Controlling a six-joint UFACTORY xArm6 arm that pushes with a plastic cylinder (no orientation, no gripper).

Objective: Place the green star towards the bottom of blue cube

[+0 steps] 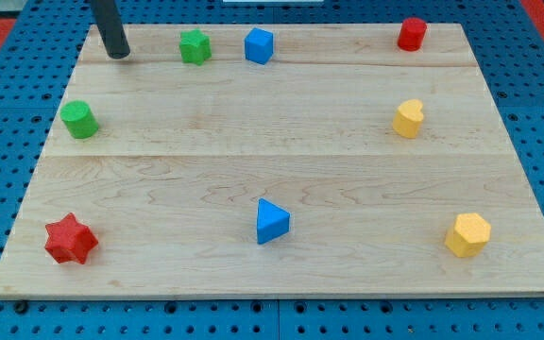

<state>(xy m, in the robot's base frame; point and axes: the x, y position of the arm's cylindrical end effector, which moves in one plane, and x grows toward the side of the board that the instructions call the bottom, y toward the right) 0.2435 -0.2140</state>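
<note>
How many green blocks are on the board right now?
2. The green star sits near the view's top, just left of the blue cube; the green cylinder is at the left edge. None looks hidden.

My tip (118, 55) ends a straight, smooth, matte black cylindrical rod of even thickness, plain and unmarked, its upper part cut off by the view's top.

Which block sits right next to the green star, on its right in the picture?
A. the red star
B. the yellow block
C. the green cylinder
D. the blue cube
D: the blue cube stands just to the view's right of the green star, both near the board's top edge, while my tip is off to the star's left.
</note>
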